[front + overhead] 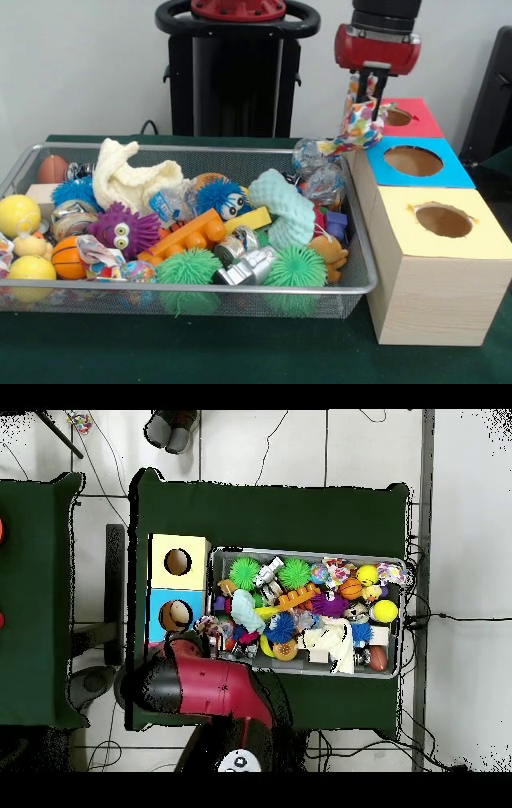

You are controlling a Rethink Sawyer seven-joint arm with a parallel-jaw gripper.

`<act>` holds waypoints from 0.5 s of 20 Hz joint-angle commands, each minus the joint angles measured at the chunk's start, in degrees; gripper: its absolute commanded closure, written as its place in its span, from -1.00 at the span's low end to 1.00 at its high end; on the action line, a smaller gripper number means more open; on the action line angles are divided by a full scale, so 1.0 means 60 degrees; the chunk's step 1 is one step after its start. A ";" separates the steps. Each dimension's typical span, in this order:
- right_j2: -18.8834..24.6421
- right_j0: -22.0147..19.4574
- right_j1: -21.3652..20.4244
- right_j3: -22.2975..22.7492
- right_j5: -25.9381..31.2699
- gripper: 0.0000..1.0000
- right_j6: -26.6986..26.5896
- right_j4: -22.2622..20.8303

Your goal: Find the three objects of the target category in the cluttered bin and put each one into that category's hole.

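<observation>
While my hand (366,90) hangs closed on a polka-dot cloth bunch (358,122) between the wire bin (362,240) and the blue box, its trailing tail could snag the bin rim or fall short of the blue box's hole (443,220).

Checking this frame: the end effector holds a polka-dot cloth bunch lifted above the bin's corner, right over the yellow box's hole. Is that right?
Not quite. The end effector does hold the polka-dot cloth bunch lifted above the wire-mesh bin's corner, but the front view shows it beside the red box's hole and the blue box's hole. The yellow box's hole is the nearest to the camera, well away from it.
</observation>
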 commanded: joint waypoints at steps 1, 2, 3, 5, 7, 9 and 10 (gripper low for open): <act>-0.0678 0.0516 0.0894 -0.1628 0.1738 1.00 0.2904 0.0639; -0.0727 0.0598 0.0981 -0.1786 0.1830 1.00 0.2962 0.0664; -0.0754 0.0660 0.1062 -0.1917 0.1880 1.00 0.3007 0.0686; -0.0805 0.0748 0.1152 -0.2129 0.2031 1.00 0.3085 0.0720; -0.0910 0.0865 0.1268 -0.2373 0.2224 1.00 0.3157 0.0734; -0.1052 0.0994 0.1381 -0.2652 0.2479 1.00 0.3212 0.0710; -0.1179 0.1089 0.1445 -0.2794 0.2524 1.00 0.3272 0.0679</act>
